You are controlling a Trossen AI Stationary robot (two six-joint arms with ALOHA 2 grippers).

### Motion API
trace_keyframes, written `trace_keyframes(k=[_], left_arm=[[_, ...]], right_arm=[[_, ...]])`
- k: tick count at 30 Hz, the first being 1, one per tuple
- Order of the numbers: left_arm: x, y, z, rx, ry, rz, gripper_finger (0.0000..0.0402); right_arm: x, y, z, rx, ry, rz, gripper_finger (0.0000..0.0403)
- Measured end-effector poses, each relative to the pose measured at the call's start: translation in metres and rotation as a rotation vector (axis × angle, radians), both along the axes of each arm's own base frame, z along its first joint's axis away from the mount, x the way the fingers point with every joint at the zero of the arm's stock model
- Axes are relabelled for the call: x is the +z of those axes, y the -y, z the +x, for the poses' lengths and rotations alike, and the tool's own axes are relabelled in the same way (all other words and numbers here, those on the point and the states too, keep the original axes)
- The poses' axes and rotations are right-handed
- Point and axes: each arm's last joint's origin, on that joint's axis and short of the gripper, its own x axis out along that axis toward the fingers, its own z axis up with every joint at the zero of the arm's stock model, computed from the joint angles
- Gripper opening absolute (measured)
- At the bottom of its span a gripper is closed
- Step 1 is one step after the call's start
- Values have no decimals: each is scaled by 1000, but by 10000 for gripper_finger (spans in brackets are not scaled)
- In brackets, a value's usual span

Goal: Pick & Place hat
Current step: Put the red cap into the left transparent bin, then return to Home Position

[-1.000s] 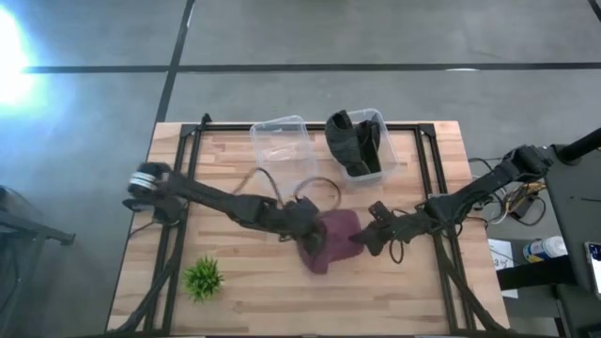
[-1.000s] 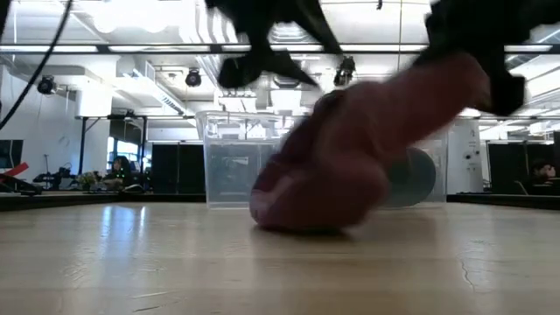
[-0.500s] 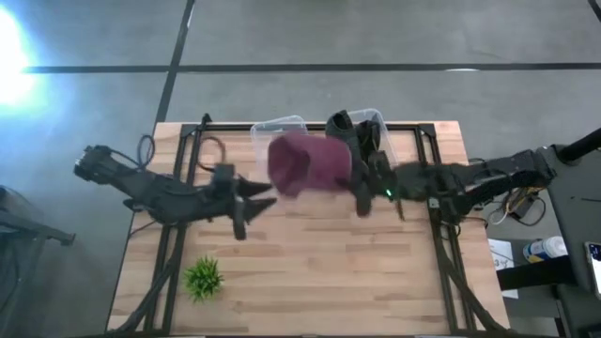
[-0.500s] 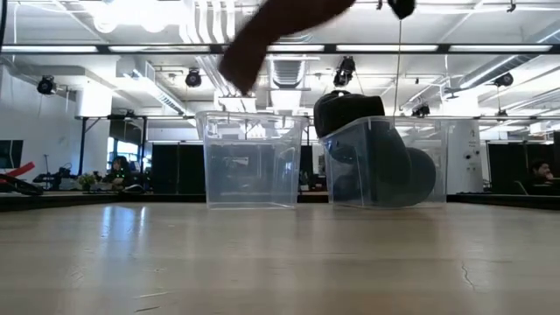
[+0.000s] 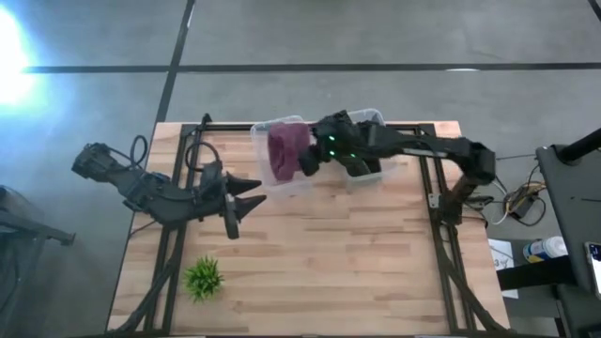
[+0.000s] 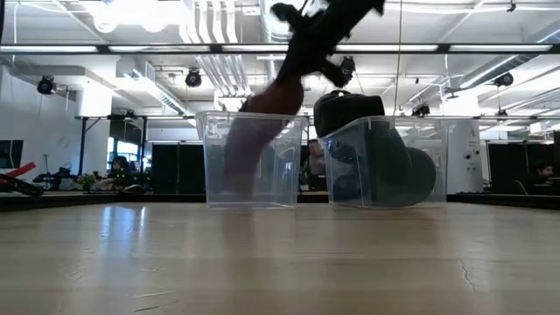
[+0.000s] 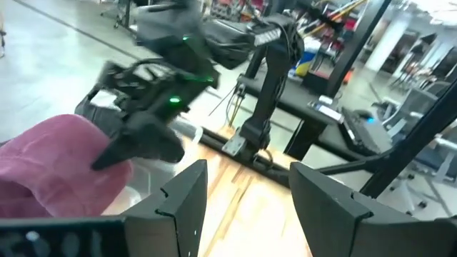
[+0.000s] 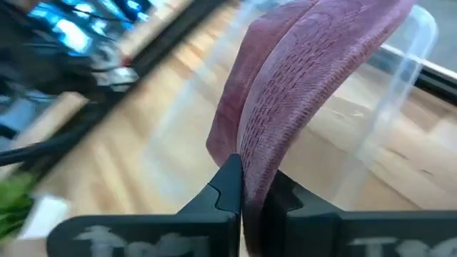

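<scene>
A maroon knit hat (image 5: 285, 147) hangs in the left of two clear bins (image 5: 270, 126) at the table's far edge; in the low view the hat (image 6: 252, 150) shows through that bin's wall. My right gripper (image 5: 306, 161) is above the bin's right rim, shut on the hat. My left gripper (image 5: 250, 191) hovers open over the table's left middle, apart from the hat. In the left wrist view its gap (image 7: 250, 207) holds nothing, and the hat (image 7: 50, 168) shows farther off. My right gripper pinches a ribbed fold of the hat (image 8: 258, 160) between its two fingers (image 8: 230, 187), more than one layer. It comes from the table's right, slanting down. The hat hangs away from the fingers into the clear bin; whether it rests on the bin's floor I cannot tell.
The right clear bin (image 5: 374, 120) holds a black hat (image 5: 355, 145). A small green plant (image 5: 202, 277) stands near the table's near left corner. Bare wood (image 5: 338, 253) spans the middle and near side. The low view shows both bins (image 6: 385, 162) side by side.
My right gripper lifted the hat off the table's middle, carried it up and toward the far edge, then lowered it into the left bin. My left gripper drew back from the hat toward the table's left and has since kept almost still.
</scene>
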Motion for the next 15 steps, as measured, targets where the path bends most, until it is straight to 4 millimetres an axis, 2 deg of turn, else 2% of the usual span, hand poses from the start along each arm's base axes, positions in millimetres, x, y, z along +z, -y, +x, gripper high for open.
trace_keyframes(k=[5,8,12,15], left_arm=[[-4,-1,-1,4,-38,4,193],[-4,-1,-2,1,-36,2,193],[0,-3,-7,-74,-24,-36,193],[-1,-5,-10,-93,-27,-19,193]], right_arm=[[-31,25,21,-13,-50,106,57],[-36,30,28,-20,-44,149,99],[-19,23,25,58,-12,59,148],[14,9,11,149,63,-30,171]])
